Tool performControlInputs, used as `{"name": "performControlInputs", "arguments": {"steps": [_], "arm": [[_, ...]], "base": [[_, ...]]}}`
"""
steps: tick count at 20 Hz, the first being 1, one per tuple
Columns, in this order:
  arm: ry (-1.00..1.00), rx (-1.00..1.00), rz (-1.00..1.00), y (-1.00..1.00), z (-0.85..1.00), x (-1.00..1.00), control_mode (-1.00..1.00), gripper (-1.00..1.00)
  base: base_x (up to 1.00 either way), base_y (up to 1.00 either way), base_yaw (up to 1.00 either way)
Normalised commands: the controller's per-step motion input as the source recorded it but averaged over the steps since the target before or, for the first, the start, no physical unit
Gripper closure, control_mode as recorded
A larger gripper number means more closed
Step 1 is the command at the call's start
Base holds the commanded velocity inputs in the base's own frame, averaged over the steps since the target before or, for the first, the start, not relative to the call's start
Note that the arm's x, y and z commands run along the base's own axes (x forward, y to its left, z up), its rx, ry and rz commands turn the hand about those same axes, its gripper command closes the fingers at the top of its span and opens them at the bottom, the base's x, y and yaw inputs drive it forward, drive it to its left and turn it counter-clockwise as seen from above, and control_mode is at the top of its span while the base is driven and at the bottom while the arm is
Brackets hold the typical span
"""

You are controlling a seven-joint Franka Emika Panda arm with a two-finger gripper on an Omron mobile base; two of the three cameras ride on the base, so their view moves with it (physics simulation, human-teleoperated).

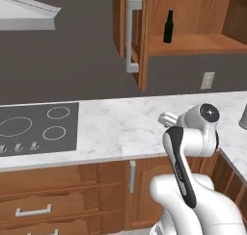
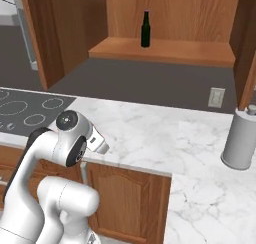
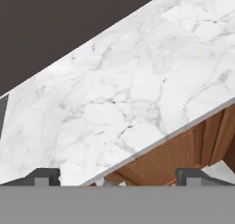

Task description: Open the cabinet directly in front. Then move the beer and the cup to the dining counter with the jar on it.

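Note:
The reddish-brown cabinet [image 1: 193, 44] [image 2: 165, 50] hangs on the wall straight ahead with its doors swung open. Its left door [image 1: 134, 36] carries a long grey bar handle. On the bare shelf stands the beer [image 1: 168, 27] [image 2: 145, 29], upright and alone. My arm is folded low in front of the marble worktop. In the hand view my gripper [image 3: 117, 178] is open, its fingertips [image 3: 43, 176] wide apart with nothing between them, over the worktop's front edge and far below the beer. The cup, the jar and the dining counter are out of view.
A black cooktop [image 1: 38, 128] [image 2: 25, 110] is set into the marble worktop [image 1: 120, 128] [image 2: 165, 138] at the left, under a range hood [image 1: 29, 12]. A tall grey canister [image 2: 241, 140] stands at the worktop's right. Wooden drawers [image 1: 43, 205] and a wall outlet [image 2: 216, 97] show.

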Motion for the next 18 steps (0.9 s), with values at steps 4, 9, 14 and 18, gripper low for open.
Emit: {"name": "performControlInputs", "arguments": {"steps": [4,9,14,18], "arm": [[0.0,0.0,0.0,0.0,0.0,0.0,1.0,-1.0],[0.0,0.0,0.0,0.0,0.0,0.0,1.0,-1.0],[0.0,0.0,0.0,0.0,0.0,0.0,1.0,-1.0],[0.0,0.0,0.0,0.0,0.0,0.0,1.0,-1.0]], "base": [[0.4,-0.28,-0.07],[0.16,-0.37,0.0],[0.0,-0.46,0.0],[0.1,-0.38,0.0]]}}
